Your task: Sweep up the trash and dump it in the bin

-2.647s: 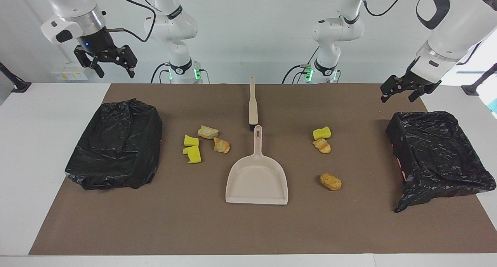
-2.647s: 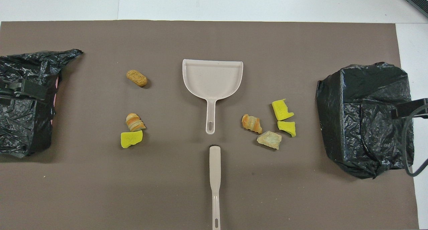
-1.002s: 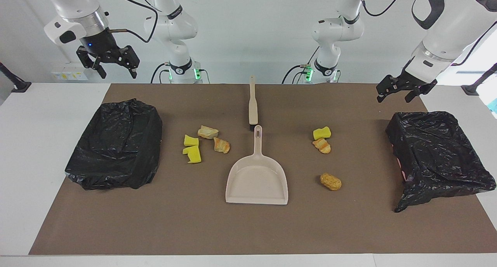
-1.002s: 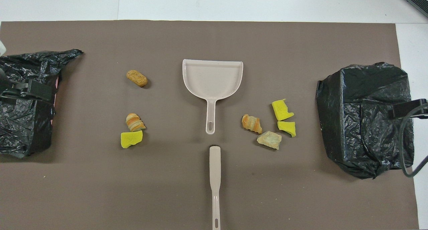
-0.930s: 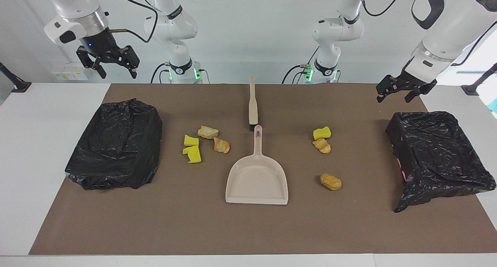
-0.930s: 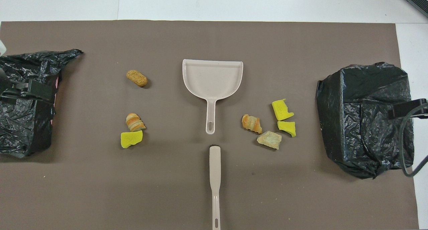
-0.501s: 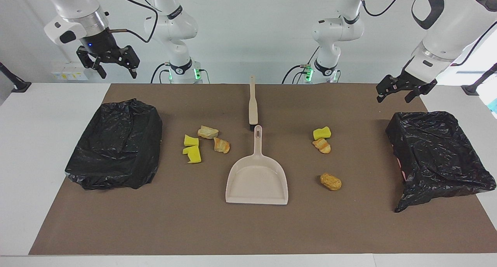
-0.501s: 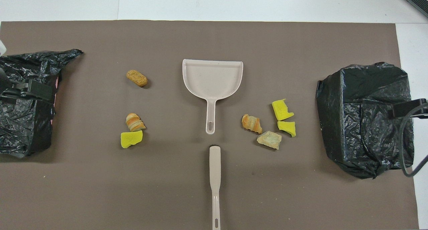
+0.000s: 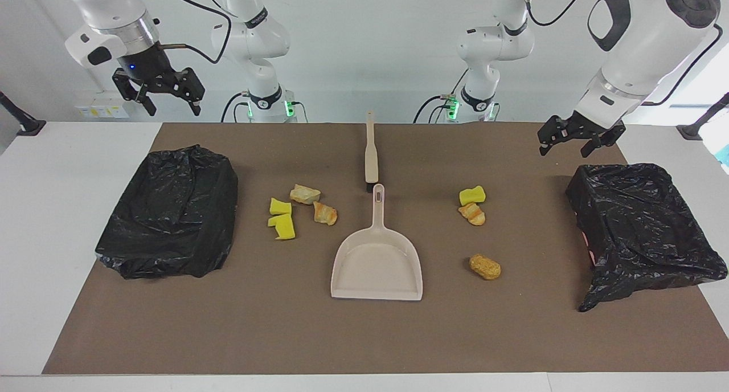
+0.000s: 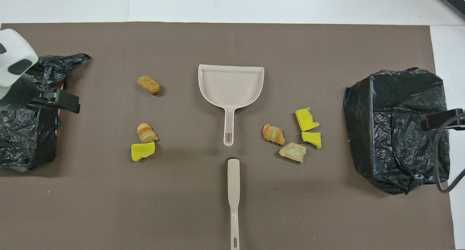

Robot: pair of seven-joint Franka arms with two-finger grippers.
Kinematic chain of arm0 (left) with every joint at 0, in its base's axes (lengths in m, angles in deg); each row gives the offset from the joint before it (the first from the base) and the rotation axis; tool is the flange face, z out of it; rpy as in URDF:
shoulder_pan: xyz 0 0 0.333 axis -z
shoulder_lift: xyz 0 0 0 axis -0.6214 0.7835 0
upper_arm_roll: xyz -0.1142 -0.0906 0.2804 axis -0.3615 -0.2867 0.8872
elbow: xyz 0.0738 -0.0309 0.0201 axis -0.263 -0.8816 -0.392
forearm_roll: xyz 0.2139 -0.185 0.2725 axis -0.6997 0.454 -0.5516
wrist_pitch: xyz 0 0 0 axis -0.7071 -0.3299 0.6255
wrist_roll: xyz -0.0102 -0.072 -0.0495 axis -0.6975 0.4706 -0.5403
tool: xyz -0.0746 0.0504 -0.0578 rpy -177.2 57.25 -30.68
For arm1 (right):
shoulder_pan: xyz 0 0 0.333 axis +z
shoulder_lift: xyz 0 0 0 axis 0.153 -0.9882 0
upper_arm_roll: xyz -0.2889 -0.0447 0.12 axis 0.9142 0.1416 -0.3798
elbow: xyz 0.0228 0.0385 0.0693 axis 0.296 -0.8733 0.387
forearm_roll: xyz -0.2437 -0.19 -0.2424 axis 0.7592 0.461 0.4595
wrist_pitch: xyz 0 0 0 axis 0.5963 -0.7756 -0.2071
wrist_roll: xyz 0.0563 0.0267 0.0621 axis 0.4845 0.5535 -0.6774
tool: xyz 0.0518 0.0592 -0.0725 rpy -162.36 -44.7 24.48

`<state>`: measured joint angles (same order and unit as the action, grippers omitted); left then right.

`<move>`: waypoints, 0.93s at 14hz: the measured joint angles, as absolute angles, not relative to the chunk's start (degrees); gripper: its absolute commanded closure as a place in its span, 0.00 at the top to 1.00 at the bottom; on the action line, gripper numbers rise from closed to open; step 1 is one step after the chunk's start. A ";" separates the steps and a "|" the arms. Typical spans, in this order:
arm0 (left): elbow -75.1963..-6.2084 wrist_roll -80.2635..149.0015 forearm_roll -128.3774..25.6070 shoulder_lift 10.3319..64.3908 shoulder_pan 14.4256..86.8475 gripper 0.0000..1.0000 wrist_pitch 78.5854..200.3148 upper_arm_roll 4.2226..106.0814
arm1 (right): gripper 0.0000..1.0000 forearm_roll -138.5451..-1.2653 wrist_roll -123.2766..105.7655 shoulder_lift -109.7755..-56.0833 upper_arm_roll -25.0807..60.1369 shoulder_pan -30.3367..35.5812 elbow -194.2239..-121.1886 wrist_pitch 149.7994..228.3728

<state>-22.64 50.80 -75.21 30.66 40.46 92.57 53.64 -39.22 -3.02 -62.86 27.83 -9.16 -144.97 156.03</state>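
Nothing swept yet: trash [image 9: 304,209] scattered mid-tabletop in two clusters flanking the dustpan [image 9: 377,264], brush [image 9: 371,152] at the edge nearest the robots. Left hand [image 9: 567,140] and right hand [image 9: 165,96] raised at opposite ends, fingers apart, empty, presumably ready for the tools.

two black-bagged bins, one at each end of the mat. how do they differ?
The bin at the left arm's end shows an open top with the bag sunk inside it; the bin at the right arm's end also shows an open top, with the bag lining it. The first has a corner of bag trailing onto the mat and a pink patch on its side; the second shows neither. The left gripper hangs beside the first. Both are wrapped in crinkled black bags.
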 measured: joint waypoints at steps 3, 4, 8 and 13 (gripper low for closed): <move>-26.38 50.47 -75.17 29.72 44.60 1.00 94.52 53.52 | 1.00 -39.22 -2.86 -62.83 28.09 -9.21 -145.05 156.03; -27.84 50.41 -75.15 29.28 46.24 1.00 95.43 53.48 | 1.00 -39.22 -2.37 -62.82 28.08 -9.18 -145.05 156.03; -34.94 47.85 -75.06 27.65 53.71 1.00 100.67 53.31 | 1.00 -39.22 -1.27 -62.81 27.91 -9.14 -145.05 156.03; -43.35 37.43 -74.97 25.47 67.00 1.00 106.11 53.06 | 1.00 -39.22 -1.27 -62.81 28.09 -9.19 -145.05 156.03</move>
<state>-43.35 37.43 -74.97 25.47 67.00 106.11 53.06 -39.22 -1.27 -62.81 28.09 -9.19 -145.05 156.03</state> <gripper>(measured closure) 0.000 0.000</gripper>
